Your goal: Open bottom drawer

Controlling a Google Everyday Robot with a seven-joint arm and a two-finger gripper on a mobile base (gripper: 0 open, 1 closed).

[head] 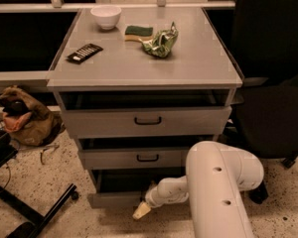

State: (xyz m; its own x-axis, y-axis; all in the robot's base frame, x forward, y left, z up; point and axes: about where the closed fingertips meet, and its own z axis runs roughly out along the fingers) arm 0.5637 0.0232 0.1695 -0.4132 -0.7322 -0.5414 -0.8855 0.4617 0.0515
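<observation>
The bottom drawer [114,200] is the slimmest grey front, low on the cabinet. It stands pulled out a little, with a dark gap [134,180] above it. My gripper [141,210] is at the drawer's front near its centre, low by the floor, on the end of my white arm [218,187]. The drawer's handle is hidden behind the gripper. The middle drawer [139,157] and the top drawer [148,120] both show black bar handles and also stand slightly out.
On the cabinet top [198,68] lie a white bowl [106,16], a sponge [138,31], a green bag [160,41] and a black remote [84,53]. A brown bag [22,115] and a black stand leg [39,212] are on the floor at left. A black chair [273,83] stands at right.
</observation>
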